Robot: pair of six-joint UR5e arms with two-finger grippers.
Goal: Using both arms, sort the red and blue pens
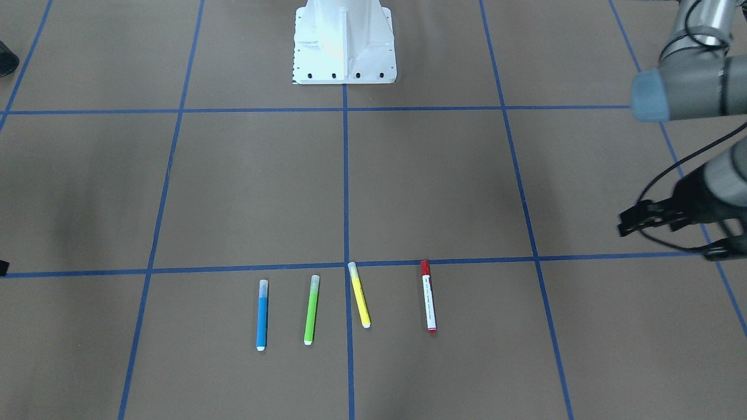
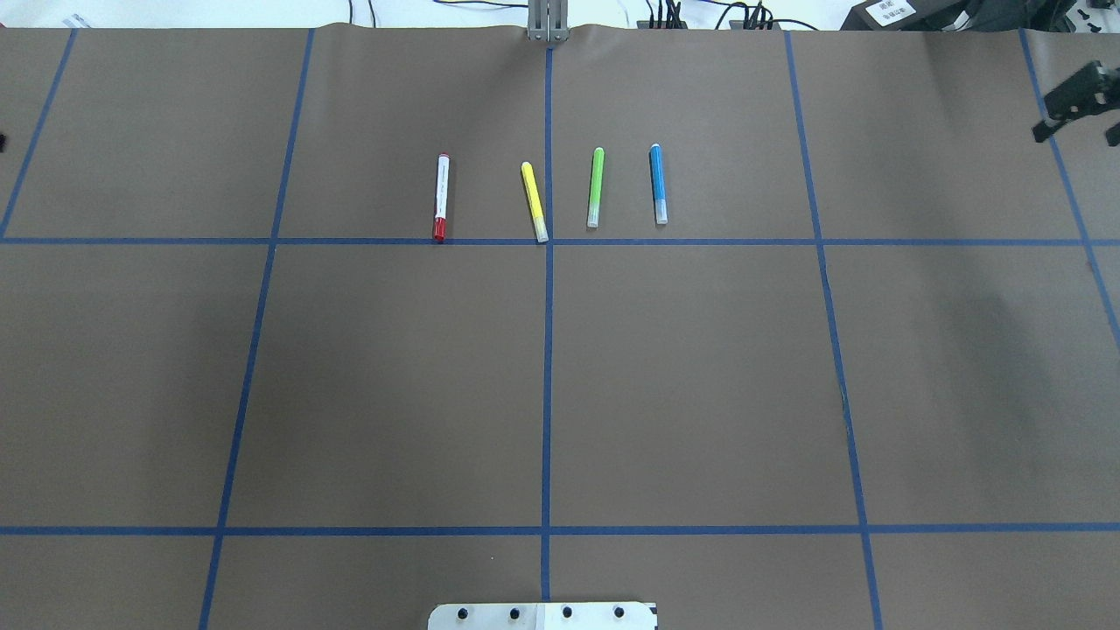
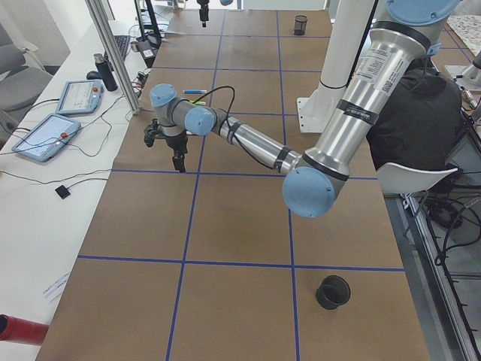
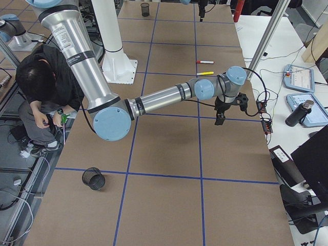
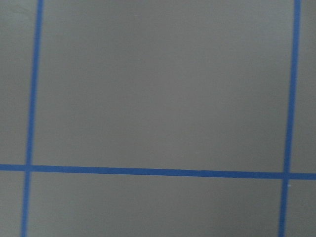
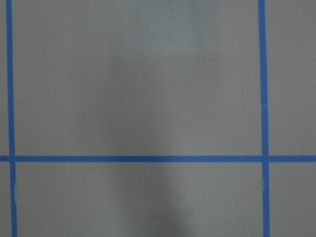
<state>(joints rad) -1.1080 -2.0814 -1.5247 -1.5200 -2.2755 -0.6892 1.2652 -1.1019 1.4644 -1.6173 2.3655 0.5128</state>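
Note:
Both task pens lie in a row on the brown table. The red pen (image 2: 441, 198) (image 1: 429, 296) has a white barrel, with its red cap on a blue tape line. The blue pen (image 2: 657, 184) (image 1: 262, 315) is thicker, with a clear cap. My left gripper (image 1: 665, 239) hangs above the table at its left end, well away from the red pen, and looks open and empty. Far out at the right end, my right gripper (image 2: 1076, 136) also looks open and empty. Both wrist views show only bare table and tape lines.
A yellow highlighter (image 2: 535, 201) and a green highlighter (image 2: 595, 187) lie between the two pens. Black mesh cups stand near the table's ends (image 3: 333, 292) (image 4: 94, 178). The white robot base (image 1: 344, 44) is at mid-table. A person (image 4: 46, 87) crouches beside the table.

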